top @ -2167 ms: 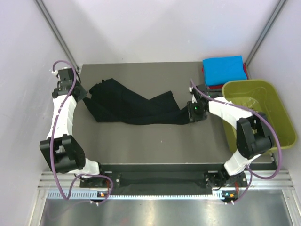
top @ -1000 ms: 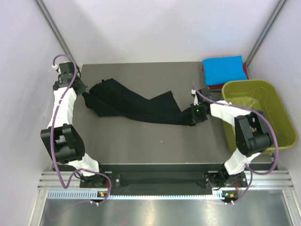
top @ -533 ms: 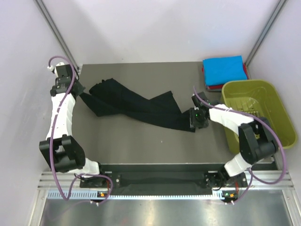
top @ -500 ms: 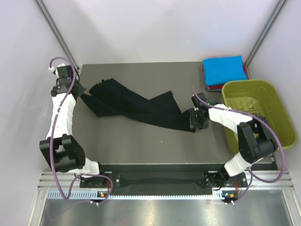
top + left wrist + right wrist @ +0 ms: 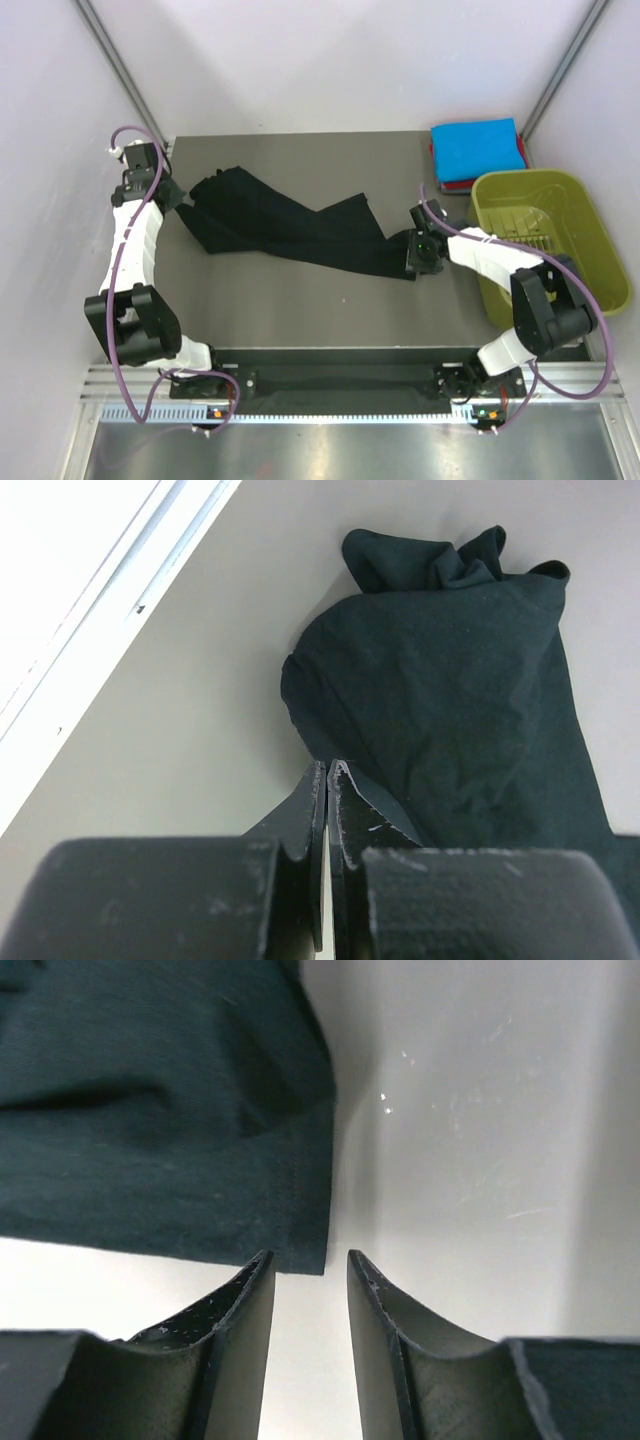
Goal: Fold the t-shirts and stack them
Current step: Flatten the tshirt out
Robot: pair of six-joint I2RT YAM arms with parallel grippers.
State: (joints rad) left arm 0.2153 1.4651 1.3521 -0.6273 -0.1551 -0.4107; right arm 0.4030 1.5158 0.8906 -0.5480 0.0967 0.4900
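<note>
1. The grey surface (image 5: 300,300) is flat and matte, with a few faint scratches showing in the right wrist view.
2. A black shirt (image 5: 290,225) lies stretched and bunched across it, from the far left down toward the middle right.
3. At the far right corner a folded blue shirt (image 5: 478,148) sits on a red shirt (image 5: 458,185).
4. An olive basket (image 5: 590,240) stands at the right edge, just beside that stack.

The long t-shirt (image 5: 285,228) lay across the table (image 5: 330,300) between my left gripper (image 5: 178,200) at its left end and my right gripper (image 5: 415,262) at its right end, while the folded t-shirts (image 5: 478,150) sat at the far right corner, behind the basket (image 5: 590,240).
</note>
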